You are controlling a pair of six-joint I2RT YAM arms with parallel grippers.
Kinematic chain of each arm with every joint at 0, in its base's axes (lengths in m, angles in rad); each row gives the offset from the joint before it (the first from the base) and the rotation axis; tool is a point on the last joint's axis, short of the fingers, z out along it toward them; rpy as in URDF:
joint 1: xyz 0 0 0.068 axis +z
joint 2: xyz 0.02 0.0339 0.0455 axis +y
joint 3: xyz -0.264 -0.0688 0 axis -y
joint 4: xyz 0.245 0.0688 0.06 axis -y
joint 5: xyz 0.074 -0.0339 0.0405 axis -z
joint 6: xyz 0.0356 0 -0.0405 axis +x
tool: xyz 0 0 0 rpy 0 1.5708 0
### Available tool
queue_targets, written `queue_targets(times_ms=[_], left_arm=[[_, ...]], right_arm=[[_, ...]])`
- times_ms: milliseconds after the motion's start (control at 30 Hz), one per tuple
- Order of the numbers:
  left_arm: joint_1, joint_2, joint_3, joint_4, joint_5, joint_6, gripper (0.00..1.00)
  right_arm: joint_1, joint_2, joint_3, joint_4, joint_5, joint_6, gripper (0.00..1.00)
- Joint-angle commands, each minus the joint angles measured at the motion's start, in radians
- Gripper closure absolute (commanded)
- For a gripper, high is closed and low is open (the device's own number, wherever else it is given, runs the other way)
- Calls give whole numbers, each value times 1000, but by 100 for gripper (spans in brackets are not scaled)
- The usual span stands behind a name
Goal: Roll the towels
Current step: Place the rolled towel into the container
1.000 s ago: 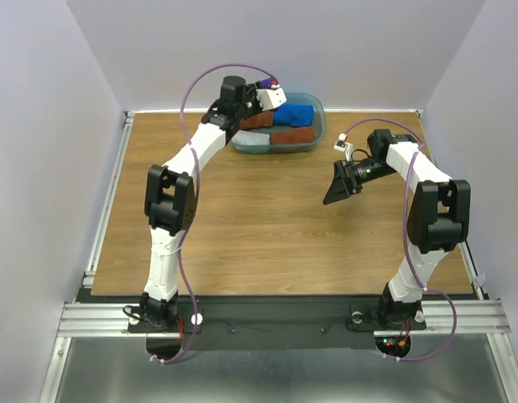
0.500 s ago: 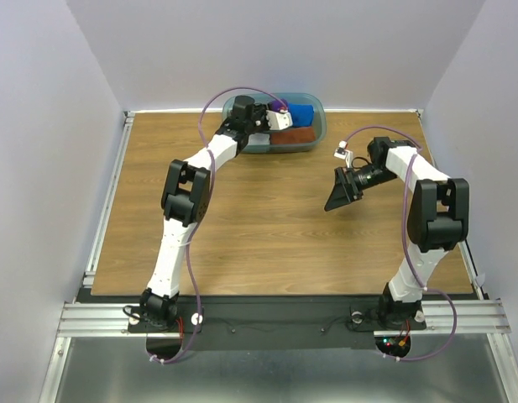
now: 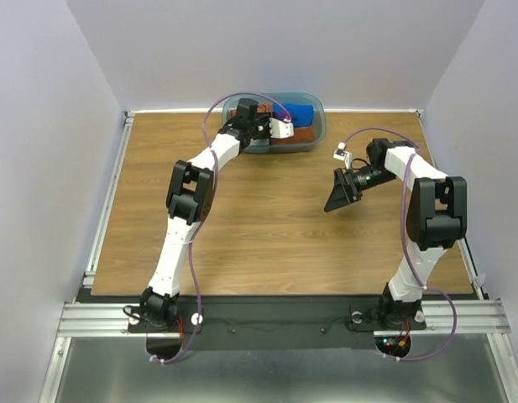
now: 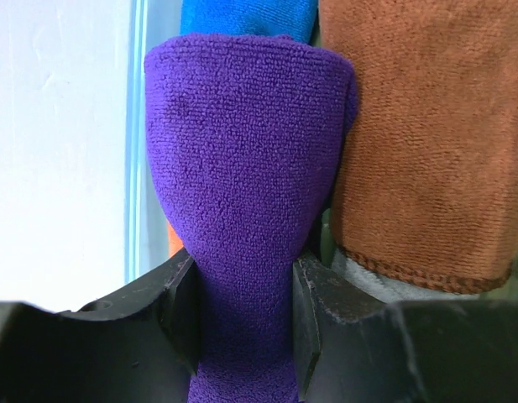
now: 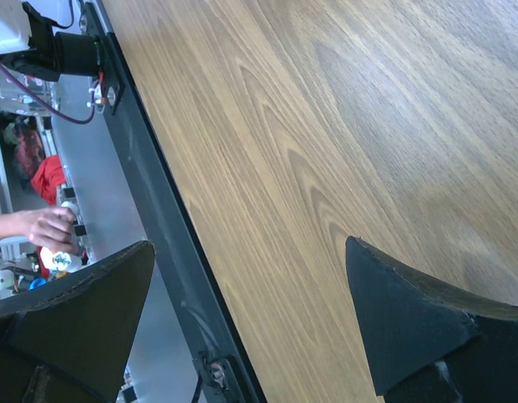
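Note:
My left gripper point(image 4: 243, 315) is shut on a rolled deep purple towel point(image 4: 246, 185) and holds it inside the teal-grey tub point(image 3: 319, 120) at the back of the table. In the left wrist view a rust-brown towel point(image 4: 426, 134) lies to its right, a bright blue towel point(image 4: 246, 15) beyond it, and a pale grey one point(image 4: 384, 281) under the brown. In the top view the left gripper point(image 3: 271, 128) covers the purple towel; the blue towel point(image 3: 297, 112) and brown towel point(image 3: 302, 136) show. My right gripper point(image 3: 337, 190) is open and empty above the bare wood, right of centre.
The tub's pale wall point(image 4: 137, 143) stands just left of the purple towel. The table's dark front rail point(image 5: 170, 252) runs across the right wrist view. Grey walls close in the table on three sides.
My left arm has reached further over the tub and lowered the purple towel into it, beside the brown towel. The right arm has barely moved.

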Motion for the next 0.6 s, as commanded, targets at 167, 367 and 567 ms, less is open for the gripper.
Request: queue_targets(times_ms=[167,367,567], left_arm=[[-2,40,43,-84,-17,121,98],[-3,34,43,-86,12,124,84],[-3,-18,33,-93,13,97,61]], right_arm=[[-10,17,12,-17,-32,-15,0],[-8,14,12,-24,-36,-15,0],[-10,6,17,-25,-36,-14,0]])
